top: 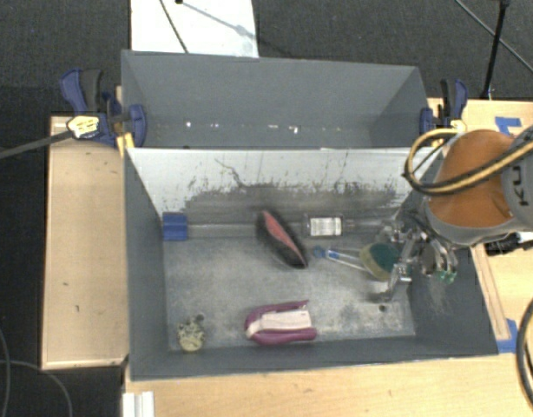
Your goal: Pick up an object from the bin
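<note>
Your claw (397, 272) sits low at the frame's right, against the green-headed, blue-handled tool (378, 256) on the bin (223, 285) floor. Whether it is open or closed, you cannot tell. Nothing looks lifted; the grasp and raise remain.

— What lies on the left?
— A small blue block (174, 227) at the far left, and toward the front a yellowish lump (191, 334) by itself.
— And in the middle?
— A dark oblong thing (284, 238), reddish on top, lies slantwise. Just to its right is a small silvery-white cylinder (325, 227). Nearer the front, well apart from both, a purple-and-white packet (280, 323) lies flat.
</note>
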